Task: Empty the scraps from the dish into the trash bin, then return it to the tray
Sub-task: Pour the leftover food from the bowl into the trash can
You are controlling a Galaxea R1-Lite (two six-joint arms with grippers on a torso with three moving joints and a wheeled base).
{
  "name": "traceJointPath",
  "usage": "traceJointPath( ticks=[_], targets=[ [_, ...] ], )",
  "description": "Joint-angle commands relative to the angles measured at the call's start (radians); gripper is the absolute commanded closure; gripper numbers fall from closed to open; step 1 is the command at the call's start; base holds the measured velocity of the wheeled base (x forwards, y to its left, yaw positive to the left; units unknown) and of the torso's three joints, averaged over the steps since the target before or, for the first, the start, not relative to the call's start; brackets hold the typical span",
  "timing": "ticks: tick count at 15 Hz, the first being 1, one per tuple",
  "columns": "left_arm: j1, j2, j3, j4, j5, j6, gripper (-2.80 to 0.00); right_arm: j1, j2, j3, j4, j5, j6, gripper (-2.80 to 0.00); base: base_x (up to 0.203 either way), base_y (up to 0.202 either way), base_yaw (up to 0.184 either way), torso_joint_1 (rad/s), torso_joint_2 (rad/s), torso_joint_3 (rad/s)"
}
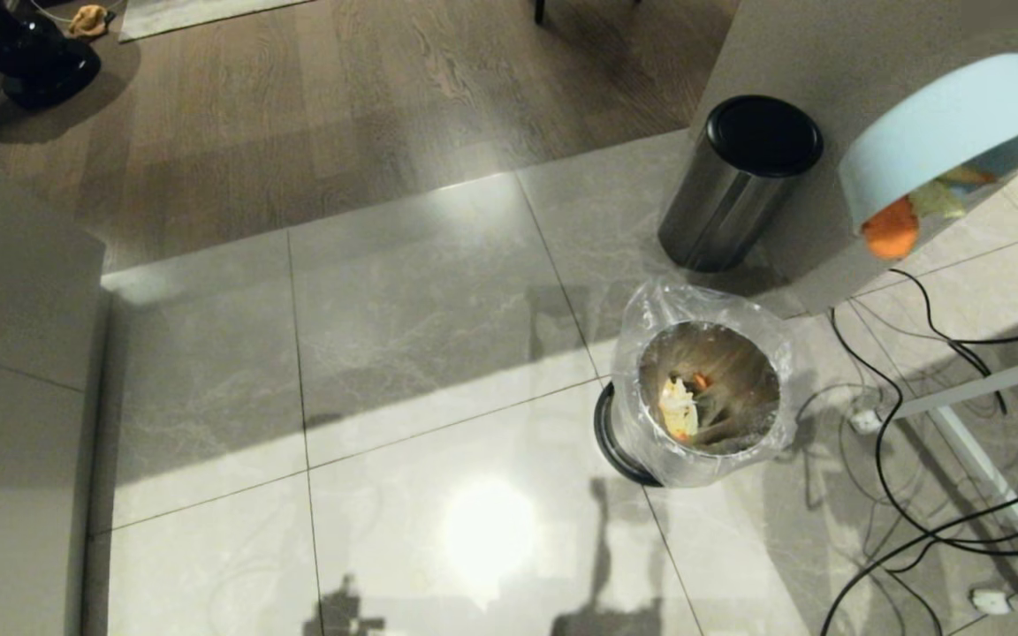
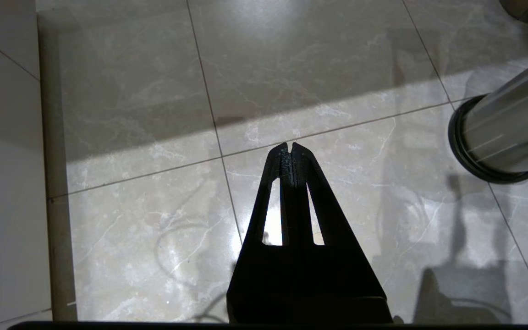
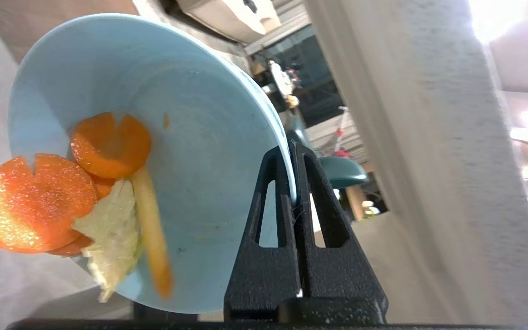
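Black and narrow, the right tool (image 3: 293,151) is clamped on the rim of the dish (image 3: 209,151), one finger inside the bowl and one outside. In the head view this tool is almost wholly cut off at the upper right edge of the frame; only the tilted dish (image 1: 942,124) shows there, mouth turned down and rightward. The scraps (image 3: 80,192), orange slices and pale bits, sit bunched at its low lip, one slice overhanging the edge. The trash bin (image 1: 703,402) stands on the floor at lower centre-right, below and left of the dish, some scraps already in its bag. The left tool (image 2: 290,149) is closed on nothing, pointing at the floor tiles.
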Motion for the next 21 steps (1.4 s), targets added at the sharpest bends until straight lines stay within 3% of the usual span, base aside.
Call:
traceJointPath(
  ticks=[1,5,7,8,12,15,18,21],
  targets=[
    [0.0,0.001,0.0,-0.001,0.001,-0.001,0.0,-0.002,0.006,-0.03,-0.047,0.0,-0.003,0.0,0.0,0.0,0.0,0.0,0.0,0.0],
    [0.0,0.001,0.0,-0.001,0.001,-0.001,0.0,-0.012,0.022,-0.069,-0.048,-0.009,0.001,0.0,0.0,0.0,0.0,0.0,0.0,0.0],
    [0.0,0.001,0.0,-0.001,0.001,-0.001,0.0,-0.019,0.027,-0.069,-0.048,0.04,0.012,0.0,0.0,0.0,0.0,0.0,0.0,0.0],
    [0.0,0.001,0.0,-0.001,0.001,-0.001,0.0,-0.022,0.028,-0.084,-0.039,0.01,0.007,0.0,0.0,0.0,0.0,0.0,0.0,0.0],
    [0.0,0.001,0.0,-0.001,0.001,-0.001,0.0,-0.025,0.04,-0.138,-0.015,0.027,0.015,0.0,0.0,0.0,0.0,0.0,0.0,0.0],
    [-0.001,0.0,0.0,-0.001,0.001,-0.001,0.0,-0.025,0.047,-0.099,-0.023,0.062,0.005,0.0,0.0,0.0,0.0,0.0,0.0,0.0],
    [0.0,0.001,0.0,-0.001,0.001,-0.001,0.0,-0.023,0.089,-0.024,-0.031,0.061,-0.086,0.0,0.0,0.0,0.0,0.0,0.0,0.0],
    [0.0,0.0,0.0,-0.001,0.001,-0.001,0.0,-0.022,0.16,-0.023,-0.047,0.061,-0.099,0.0,0.0,0.0,0.0,0.0,0.0,0.0]
  ],
)
